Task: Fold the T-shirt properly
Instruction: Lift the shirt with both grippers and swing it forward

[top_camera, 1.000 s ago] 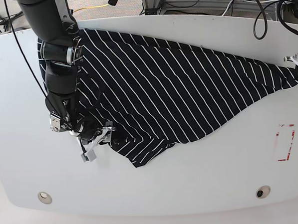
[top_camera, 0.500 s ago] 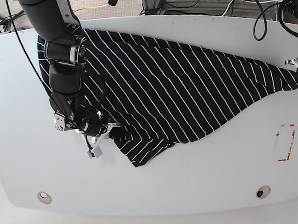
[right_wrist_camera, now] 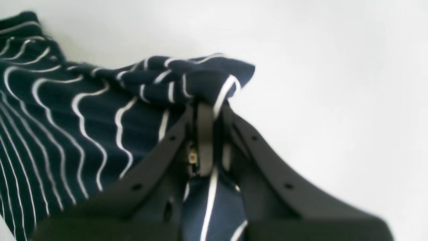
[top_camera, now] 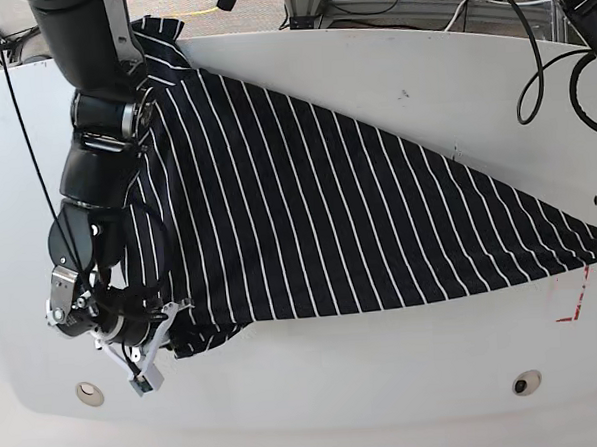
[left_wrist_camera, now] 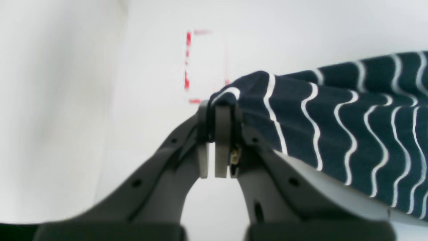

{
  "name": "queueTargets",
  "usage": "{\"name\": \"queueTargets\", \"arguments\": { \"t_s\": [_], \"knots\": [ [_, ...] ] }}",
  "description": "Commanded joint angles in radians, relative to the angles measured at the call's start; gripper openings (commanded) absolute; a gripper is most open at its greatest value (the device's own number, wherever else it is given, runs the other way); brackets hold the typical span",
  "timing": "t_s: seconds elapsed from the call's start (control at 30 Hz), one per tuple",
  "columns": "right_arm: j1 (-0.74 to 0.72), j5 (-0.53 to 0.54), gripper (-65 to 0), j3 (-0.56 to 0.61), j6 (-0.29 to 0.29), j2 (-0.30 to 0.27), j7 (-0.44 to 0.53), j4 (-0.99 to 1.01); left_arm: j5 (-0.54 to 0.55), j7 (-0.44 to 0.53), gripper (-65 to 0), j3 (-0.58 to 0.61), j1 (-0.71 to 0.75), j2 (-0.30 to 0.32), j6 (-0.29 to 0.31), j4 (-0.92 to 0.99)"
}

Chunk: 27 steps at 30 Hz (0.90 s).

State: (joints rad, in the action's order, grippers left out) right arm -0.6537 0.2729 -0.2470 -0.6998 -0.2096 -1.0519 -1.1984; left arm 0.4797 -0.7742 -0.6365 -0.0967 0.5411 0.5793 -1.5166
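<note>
Looking at the bench (top_camera: 407,378), we are seeing the T-shirt (top_camera: 318,212) spread across its white top, w/ dark fabric and thin white stripes running diagonally; it is stretching from the far corner on the base view's left, near the right arm (top_camera: 98,124), down to a narrow tip at the view's right edge. We are clamping the shirt at two points. The right tool (right_wrist_camera: 209,110) is closed on a bunched fold of the T-shirt (right_wrist_camera: 67,110), w/ cloth pinched between the jaws and more fabric hanging under them; in the base view that tool (top_camera: 149,336) is sitting near the bench's front-left edge, at the shirt's lower corner. The left tool (left_wrist_camera: 215,107) is also closed, gripping a small tip of the T-shirt (left_wrist_camera: 334,117), w/ the fabric trailing off to the wrist view's right. Just beyond that tip we are seeing a red-marked rectangle (left_wrist_camera: 204,63) on the bench surface, same mark as the red corner (top_camera: 575,304) beside the shirt's tip in the base view. Two round fittings (top_camera: 88,394) are sitting near the bench's front edge.
</note>
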Motion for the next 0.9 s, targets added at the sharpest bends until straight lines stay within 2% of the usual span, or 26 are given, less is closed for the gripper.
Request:
{"name": "queueTargets", "arguments": {
  "t_s": [0.0,0.17,0.23,0.37,0.5,0.7,0.87],
  "knots": [
    [-0.113,0.006,-65.0,-0.004,0.002,-0.026,-0.015,-0.036,0.007,0.026,-65.0,-0.006,-0.053,0.029,-0.008,-0.06],
    [-0.274,0.009,-65.0,-0.002,0.002,-0.072,-0.095,-0.036,0.006,0.025,-65.0,0.063,-0.183,0.033,-0.008,-0.134],
    [-0.337,0.01,-65.0,0.01,0.002,-0.081,-0.113,-0.036,0.006,-0.006,-65.0,0.08,-0.248,0.037,-0.009,-0.155],
    [-0.489,0.012,-65.0,0.09,0.002,-0.13,-0.13,-0.034,0.0,-0.116,-65.0,0.097,-0.438,0.049,-0.009,-0.166],
    [-0.636,0.012,-65.0,0.18,0.002,-0.15,-0.141,-0.033,-0.085,-0.133,-65.0,0.151,-0.599,0.049,-0.009,-0.17],
    [-0.652,0.012,-65.0,0.271,0.002,-0.169,-0.184,-0.031,-0.123,-0.135,-65.0,0.232,-0.826,0.05,-0.008,-0.101],
    [-0.652,0.012,-65.0,0.277,0.002,-0.173,-0.248,-0.042,-0.117,-0.135,-65.0,0.248,-0.854,0.067,-0.005,-0.055]
  ]
}}
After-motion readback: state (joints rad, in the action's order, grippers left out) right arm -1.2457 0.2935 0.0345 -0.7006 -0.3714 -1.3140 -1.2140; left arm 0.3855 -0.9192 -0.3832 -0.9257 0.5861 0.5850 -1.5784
